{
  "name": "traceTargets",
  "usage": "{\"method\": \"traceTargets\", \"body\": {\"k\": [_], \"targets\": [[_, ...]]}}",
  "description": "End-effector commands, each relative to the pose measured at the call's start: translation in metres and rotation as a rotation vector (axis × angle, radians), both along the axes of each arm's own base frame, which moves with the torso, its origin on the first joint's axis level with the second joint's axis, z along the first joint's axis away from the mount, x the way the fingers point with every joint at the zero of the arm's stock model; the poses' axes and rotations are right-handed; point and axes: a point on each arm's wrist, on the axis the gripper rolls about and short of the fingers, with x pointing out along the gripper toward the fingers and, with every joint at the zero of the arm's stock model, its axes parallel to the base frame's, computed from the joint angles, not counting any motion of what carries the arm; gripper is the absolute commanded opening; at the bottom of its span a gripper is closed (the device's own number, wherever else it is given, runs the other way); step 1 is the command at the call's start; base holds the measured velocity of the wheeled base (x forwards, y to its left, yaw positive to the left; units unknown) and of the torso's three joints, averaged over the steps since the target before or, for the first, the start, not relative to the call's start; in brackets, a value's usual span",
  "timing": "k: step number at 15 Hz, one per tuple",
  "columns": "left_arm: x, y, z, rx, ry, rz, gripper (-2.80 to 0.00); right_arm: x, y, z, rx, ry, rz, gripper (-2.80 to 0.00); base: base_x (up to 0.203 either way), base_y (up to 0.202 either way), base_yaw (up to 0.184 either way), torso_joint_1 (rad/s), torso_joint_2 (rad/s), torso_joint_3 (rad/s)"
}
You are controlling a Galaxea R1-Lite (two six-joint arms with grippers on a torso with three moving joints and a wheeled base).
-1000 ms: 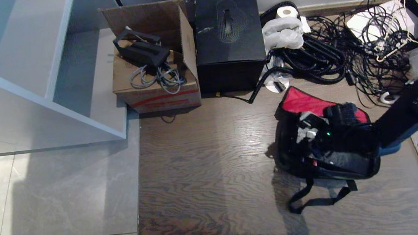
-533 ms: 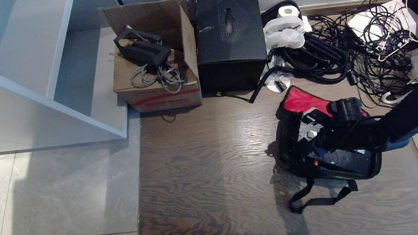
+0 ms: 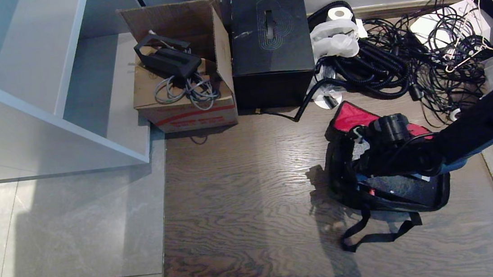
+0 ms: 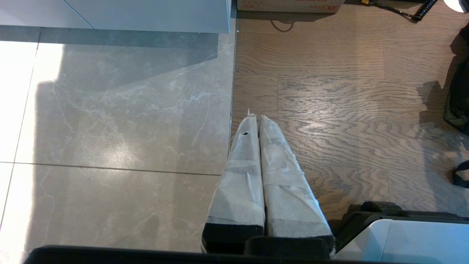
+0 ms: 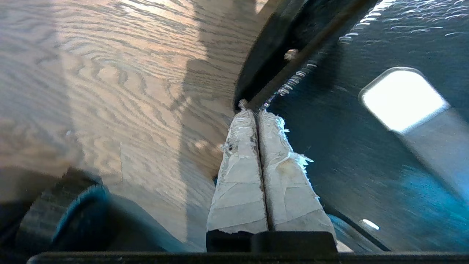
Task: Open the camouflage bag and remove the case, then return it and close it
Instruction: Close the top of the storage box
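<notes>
The right gripper [image 5: 256, 110], fingers pressed together on nothing, hangs over the open bag [image 3: 346, 183] on the wood floor, where the case [image 3: 407, 186] lies inside, so it could snag the zip edge.

Floor [image 3: 242, 193]: wood-grain planks, semi-gloss, glare streaks. At 9 o'clock it meets polished marbled tile [image 3: 56, 229], glossy. Camouflage bag [image 3: 345, 178]: soft black woven cloth, matt; red fabric lid lining [image 3: 353, 119]; flat webbing strap [image 3: 373, 237]. Case [image 3: 407, 188] inside it: speckled black finish, slight sparkle. Right gripper [image 5: 253, 110] and left gripper [image 4: 254, 117]: fingers wrapped in white cloth tape, rough, the right's frayed at the edges. At 12 o'clock: black cube box [image 3: 269, 41], smooth matt, scuffed; cardboard box [image 3: 184, 103], raw brown. At 1 o'clock: cables [image 3: 406, 59], black rubbery, ribbed; crinkled plastic bag [image 3: 334, 39].
</notes>
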Motion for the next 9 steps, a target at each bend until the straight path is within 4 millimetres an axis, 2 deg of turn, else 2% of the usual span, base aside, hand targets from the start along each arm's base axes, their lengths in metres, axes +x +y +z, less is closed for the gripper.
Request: {"method": "traceTargets", "body": {"k": [1, 4, 7, 9], "targets": [[0.0, 0.0, 0.0, 0.0, 0.0, 0.0, -2.8, 0.014, 0.007, -0.028, 0.012, 0.038, -0.042, -2.8, 0.0, 0.0, 0.0, 0.0, 0.0, 0.0], [0.0, 0.0, 0.0, 0.0, 0.0, 0.0, -2.8, 0.024, 0.021, -0.043, 0.054, 0.045, -0.138, -2.8, 0.0, 0.0, 0.0, 0.0, 0.0, 0.0], [0.0, 0.0, 0.0, 0.0, 0.0, 0.0, -2.8, 0.029, 0.022, -0.048, 0.035, 0.018, -0.13, -2.8, 0.0, 0.0, 0.0, 0.0, 0.0, 0.0], [0.0, 0.0, 0.0, 0.0, 0.0, 0.0, -2.8, 0.028, 0.016, -0.048, -0.06, -0.008, -0.111, -2.8, 0.0, 0.0, 0.0, 0.0, 0.0, 0.0]]}}
